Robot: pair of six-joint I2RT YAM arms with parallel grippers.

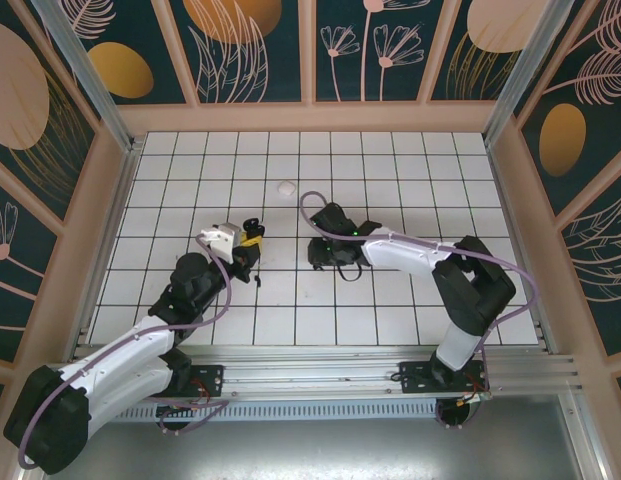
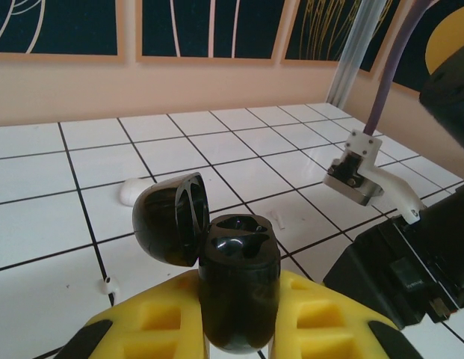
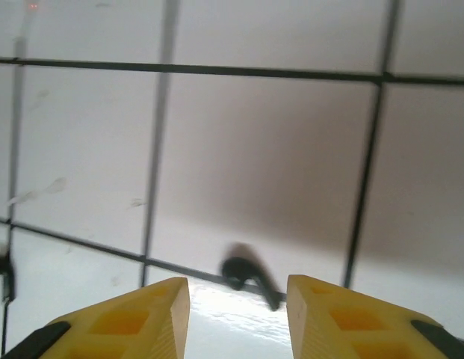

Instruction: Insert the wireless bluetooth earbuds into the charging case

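My left gripper (image 2: 239, 303) is shut on the black charging case (image 2: 239, 288) and holds it upright between its yellow fingers (image 2: 325, 318). The case's lid (image 2: 170, 218) is swung open to the left. Its dark sockets face up, and I cannot tell whether anything sits in them. A black earbud (image 3: 246, 273) lies blurred on a tile line just ahead of my open right gripper (image 3: 237, 299), between its fingertips and apart from both. Two tiny whitish earbud bits (image 2: 108, 285) (image 2: 276, 218) lie on the tiles beside and beyond the case. From above, the left gripper (image 1: 252, 240) and right gripper (image 1: 323, 258) face each other mid-table.
A larger rounded white lump (image 1: 286, 187) rests on the tiles beyond both grippers, behind the case lid in the left wrist view (image 2: 131, 191). The right arm's black body (image 2: 403, 273) stands close on the case's right. Peach walls (image 1: 310, 118) ring the tiled floor.
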